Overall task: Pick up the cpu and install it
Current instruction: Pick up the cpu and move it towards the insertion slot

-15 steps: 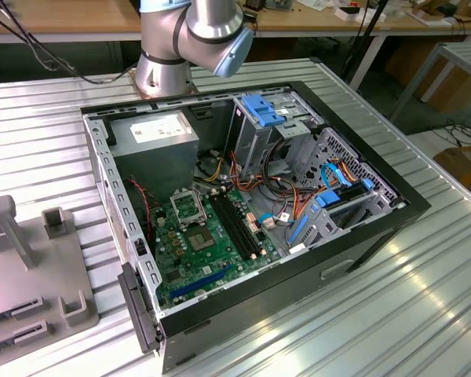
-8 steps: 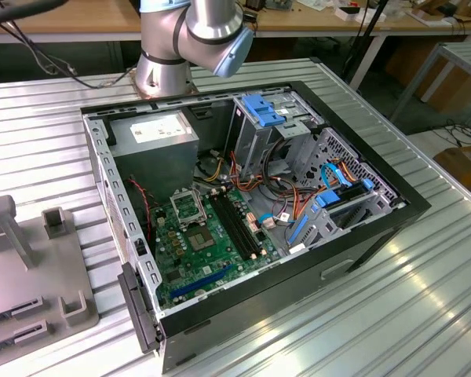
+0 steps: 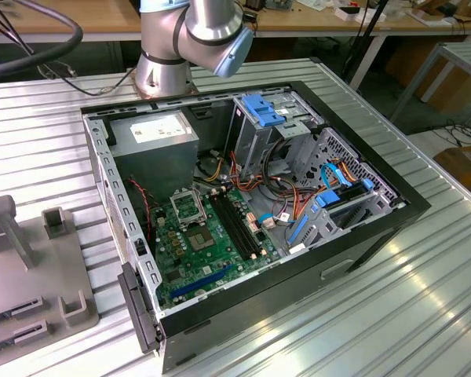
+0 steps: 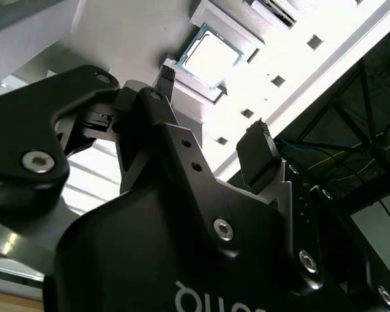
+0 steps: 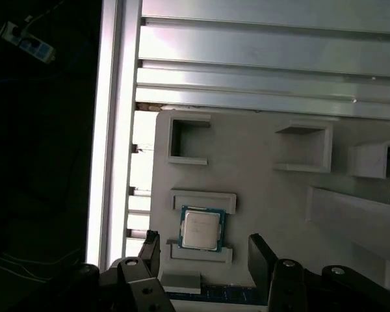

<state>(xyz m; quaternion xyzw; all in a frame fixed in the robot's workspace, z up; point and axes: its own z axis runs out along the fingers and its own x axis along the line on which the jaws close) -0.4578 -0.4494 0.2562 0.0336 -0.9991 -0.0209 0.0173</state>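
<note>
The cpu is a small square chip with a silver top and a green rim. It lies flat in a seat of the grey holder plate. In the second wrist view the cpu shows bright beyond the fingertips. My gripper is open and hovers over the chip, apart from it, with one black finger on each side of it. In the second wrist view the gripper holds nothing. The black socket with its metal frame sits on the green motherboard inside the open computer case.
The grey holder plate lies on the ribbed metal table at the exterior view's left, with raised posts and slots. The arm's base stands behind the case. Drive cages, cables and blue clips crowd the case's right half. The table edge runs beside the plate.
</note>
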